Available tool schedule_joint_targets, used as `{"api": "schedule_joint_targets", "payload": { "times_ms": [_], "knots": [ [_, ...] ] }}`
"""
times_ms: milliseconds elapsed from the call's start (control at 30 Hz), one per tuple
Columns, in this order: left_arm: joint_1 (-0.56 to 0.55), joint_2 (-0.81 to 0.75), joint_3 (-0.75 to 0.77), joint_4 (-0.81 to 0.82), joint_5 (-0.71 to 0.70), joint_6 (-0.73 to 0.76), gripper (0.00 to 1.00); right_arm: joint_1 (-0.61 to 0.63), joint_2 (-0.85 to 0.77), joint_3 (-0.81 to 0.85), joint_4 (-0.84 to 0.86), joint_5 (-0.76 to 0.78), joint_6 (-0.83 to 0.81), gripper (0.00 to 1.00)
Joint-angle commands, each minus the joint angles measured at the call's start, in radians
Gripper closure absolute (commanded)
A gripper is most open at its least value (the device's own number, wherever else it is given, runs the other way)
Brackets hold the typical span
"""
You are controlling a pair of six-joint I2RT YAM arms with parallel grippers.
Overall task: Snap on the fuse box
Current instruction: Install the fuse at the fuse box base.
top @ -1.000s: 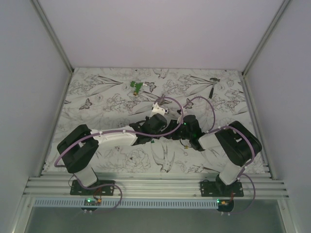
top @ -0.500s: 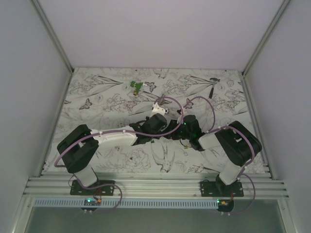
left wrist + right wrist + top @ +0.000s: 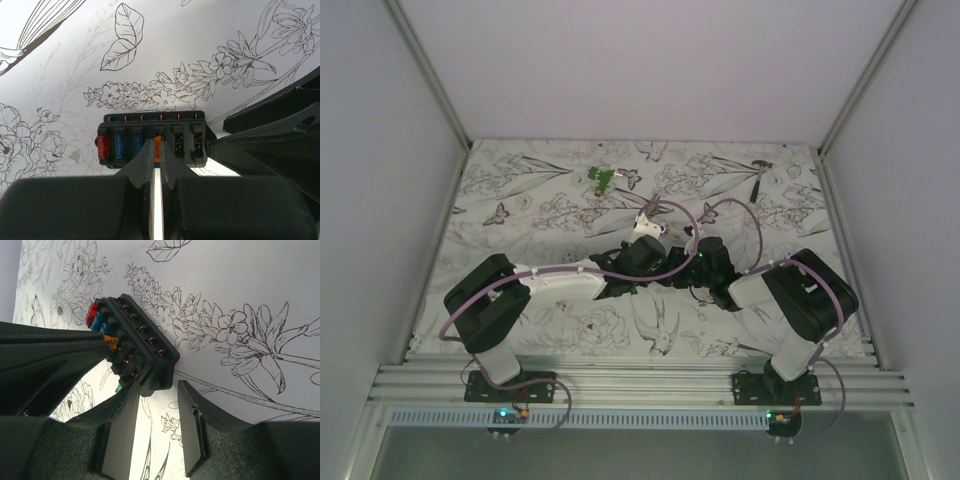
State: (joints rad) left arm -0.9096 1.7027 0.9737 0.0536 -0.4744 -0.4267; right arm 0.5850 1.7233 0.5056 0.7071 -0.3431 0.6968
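**Both hands on the fuse box at mid-worktop**

The flower-printed worktop (image 3: 520, 200) carries everything. The left arm (image 3: 555, 283) and right arm (image 3: 790, 295) reach inward and meet near its middle. From above, their wrists hide what lies under them.

The fuse box (image 3: 150, 125) lies flat on the worktop just ahead of both hands. Its long axis runs crosswise to the left hand (image 3: 156, 145) and roughly in line with the right hand (image 3: 156, 387).

The right hand meets the box end-on. Its fingers stand partly apart, one on each side of the box's short end, and they appear to clamp it steady.

The left hand comes in over the long side, shut to a thin slit, with its tips on the orange fuse (image 3: 111, 341) near the middle of the row. The blue fuses (image 3: 120, 146) and the red fuse (image 3: 103, 147) sit to one side of it.

The left hand looks to be the pressing one, so the next push is probably straight down through those tips.
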Motion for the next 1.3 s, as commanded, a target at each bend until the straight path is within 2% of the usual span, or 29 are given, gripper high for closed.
{"api": "schedule_joint_targets", "payload": {
  "times_ms": [0,433,933,1267],
  "knots": [
    [-0.002,0.031,0.008,-0.014,-0.027,-0.009,1.00,0.008,0.021,0.012,0.006,-0.001,0.012,0.57],
    [-0.002,0.069,-0.005,-0.030,0.029,0.027,1.00,0.009,0.022,0.015,0.002,-0.009,0.007,0.57],
    [0.031,0.172,0.065,-0.277,0.147,-0.046,1.00,0.008,0.021,0.014,0.000,-0.010,0.007,0.57],
    [0.098,0.239,0.130,-0.364,0.264,-0.051,1.00,0.009,0.018,0.010,0.000,-0.011,0.009,0.57]
  ]
}}
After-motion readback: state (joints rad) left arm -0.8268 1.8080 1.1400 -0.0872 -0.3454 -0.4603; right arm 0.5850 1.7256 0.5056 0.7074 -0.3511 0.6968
